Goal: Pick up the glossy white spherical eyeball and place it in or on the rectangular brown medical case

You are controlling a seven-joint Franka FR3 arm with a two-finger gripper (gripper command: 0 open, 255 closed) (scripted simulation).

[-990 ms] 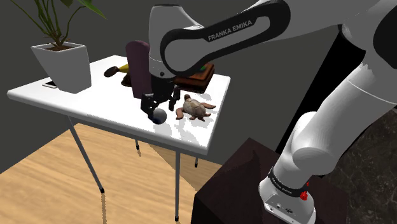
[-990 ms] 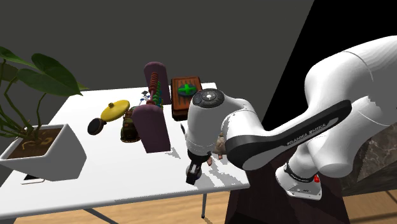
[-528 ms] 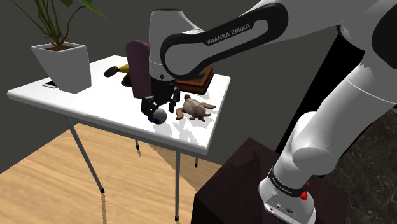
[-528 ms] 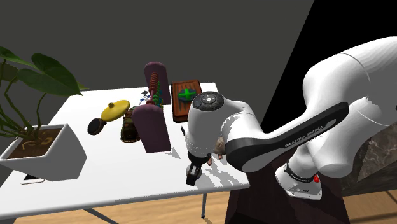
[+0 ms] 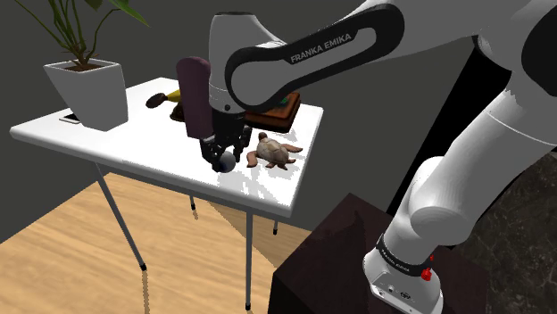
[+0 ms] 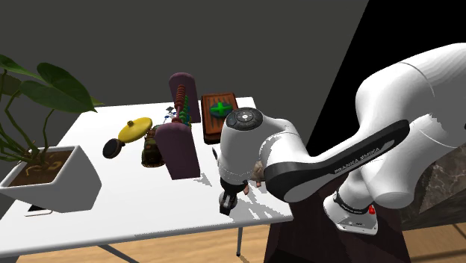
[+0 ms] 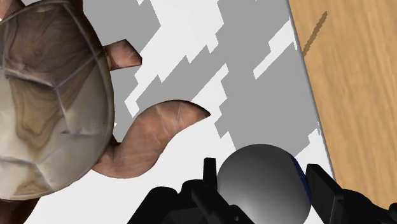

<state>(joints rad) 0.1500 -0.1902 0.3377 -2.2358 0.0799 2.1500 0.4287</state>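
Shoulder view, hand: the black hand (image 5: 222, 158) is low over the white desk (image 5: 152, 147), just beside the turtle (image 5: 273, 152), on the turtle's side away from the stand (image 5: 330, 259).
Shoulder view, ball: a grey ball (image 5: 228, 164) sits between the fingertips at the desk top, near the turtle's flippers but apart from them.
Shoulder view, case: the brown case (image 5: 273, 114) lies behind the turtle, toward the far edge of the desk, and the arm hides part of it.
Shoulder view, other: a purple block (image 5: 192, 85) stands farther from the turtle than the hand does. A white plant pot (image 5: 89, 89) is well apart from the turtle, at the desk's other end.
Second exterior view, hand: it points straight down beside the turtle, close to the near edge of the desk.
Second exterior view, case: it lies flat with a green cross on top, beyond the turtle, well apart from the hand.
Second exterior view, other: a yellow lid (image 6: 134, 129) lies past the purple block from the turtle.
Wrist view, grip: the two fingers (image 7: 320, 188) press on opposite sides of the ball, clasping it.
Wrist view, ball: it is grey with a blue patch at one edge and lies just off the turtle's curved flipper, not touching it.
Wrist view, floor: wooden floor (image 7: 356, 83) shows past the desk edge, on the ball's side away from the turtle.
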